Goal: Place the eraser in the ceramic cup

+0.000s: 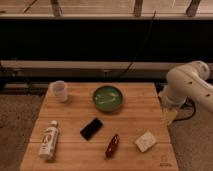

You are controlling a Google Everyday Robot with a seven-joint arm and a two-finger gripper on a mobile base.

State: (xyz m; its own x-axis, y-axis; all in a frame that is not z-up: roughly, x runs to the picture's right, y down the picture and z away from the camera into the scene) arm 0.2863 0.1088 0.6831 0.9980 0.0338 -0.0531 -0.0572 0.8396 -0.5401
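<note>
We saw the eraser (91, 128) lying in front of the green bowl (108, 98), slightly left. The ceramic cup (59, 90) stood left of the bowl, the gripper (170, 116) well right; its state we could not tell.

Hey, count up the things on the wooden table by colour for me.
White: 3 (ceramic cup, bottle, angular block)
Green: 1 (bowl)
Black: 1 (eraser)
Red-brown: 1 (slim object)
Total: 6; the tool hangs beside the table's right edge.
</note>
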